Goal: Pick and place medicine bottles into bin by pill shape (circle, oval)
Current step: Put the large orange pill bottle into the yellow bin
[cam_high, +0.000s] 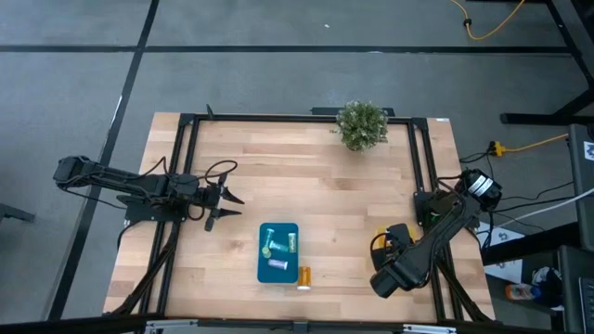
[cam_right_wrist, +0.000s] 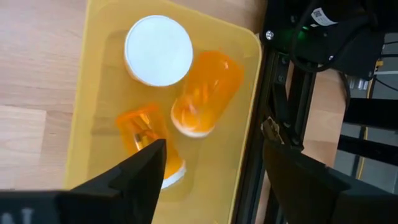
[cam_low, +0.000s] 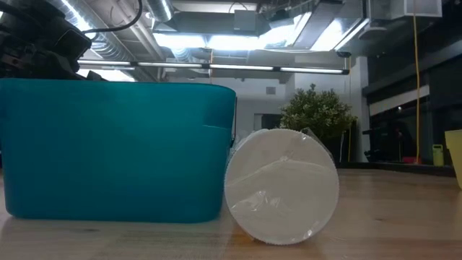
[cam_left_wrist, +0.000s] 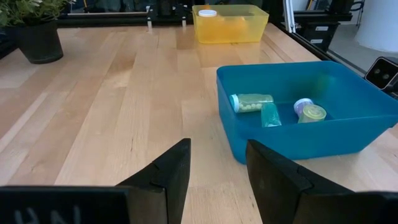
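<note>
My right pincer (cam_right_wrist: 208, 165) hovered apart over the yellow bin (cam_right_wrist: 81, 124); my left pincer (cam_left_wrist: 214, 168) waited apart. The orange bottle (cam_high: 303, 276) on the counter (cam_high: 306, 176) wanted a centred grasp.

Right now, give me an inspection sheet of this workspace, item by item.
Surface: wooden table, dry, unmarked.
Job's things: blue bin holds four bottles; yellow bin holds three orange bottles; one orange bottle lies beside the blue bin.
Clutter: potted plant at the far edge.
Grippers: left gripper open, beside the blue bin; right gripper open above the yellow bin.
Cables: yellow cord on the floor.
Surroundings: nothing seen of people.
</note>
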### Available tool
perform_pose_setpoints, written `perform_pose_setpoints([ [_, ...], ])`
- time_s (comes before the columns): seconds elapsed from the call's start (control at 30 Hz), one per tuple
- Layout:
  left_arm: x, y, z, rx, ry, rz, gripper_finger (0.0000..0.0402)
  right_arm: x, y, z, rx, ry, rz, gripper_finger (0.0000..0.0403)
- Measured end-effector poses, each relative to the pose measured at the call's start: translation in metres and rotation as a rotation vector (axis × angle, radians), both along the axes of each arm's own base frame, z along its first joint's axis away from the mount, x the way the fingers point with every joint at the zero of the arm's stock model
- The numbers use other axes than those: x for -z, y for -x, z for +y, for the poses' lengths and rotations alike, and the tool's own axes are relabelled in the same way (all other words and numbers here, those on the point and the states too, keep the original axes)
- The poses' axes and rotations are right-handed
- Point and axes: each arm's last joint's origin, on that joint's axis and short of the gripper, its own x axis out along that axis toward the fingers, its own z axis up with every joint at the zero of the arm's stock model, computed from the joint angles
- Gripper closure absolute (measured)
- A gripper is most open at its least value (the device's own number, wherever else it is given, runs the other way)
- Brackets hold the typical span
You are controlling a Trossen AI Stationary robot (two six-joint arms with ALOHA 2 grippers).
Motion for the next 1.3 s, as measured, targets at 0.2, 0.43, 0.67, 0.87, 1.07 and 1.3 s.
perform_pose_setpoints([
  [0.2,0.000,0.000,0.000,0.000,0.001,0.000,0.0254,0.001,-0.002,0.000,0.026,0.037,-0.053,0.0132],
  [0.43,0.000,0.000,0.000,0.000,0.001,0.000,0.0254,0.005,-0.027,0.007,-0.330,0.096,-0.410,0.0132],
  [0.67,0.000,0.000,0.000,0.000,0.001,-0.001,0.0254,0.005,-0.067,0.009,-0.685,-0.018,-0.563,0.0132],
  [0.87,0.000,0.000,0.000,-0.001,0.001,0.000,0.0254,0.006,-0.101,-0.004,-0.980,-0.065,-0.658,0.0132],
  [1.07,0.000,0.000,0.000,0.000,0.001,-0.001,0.0254,0.036,-0.121,-0.019,-1.233,-0.181,-0.839,0.0132],
  [1.3,0.000,0.000,0.000,0.000,0.000,-0.001,0.0254,0.062,-0.121,-0.034,-1.300,-0.200,-0.940,0.0132],
])
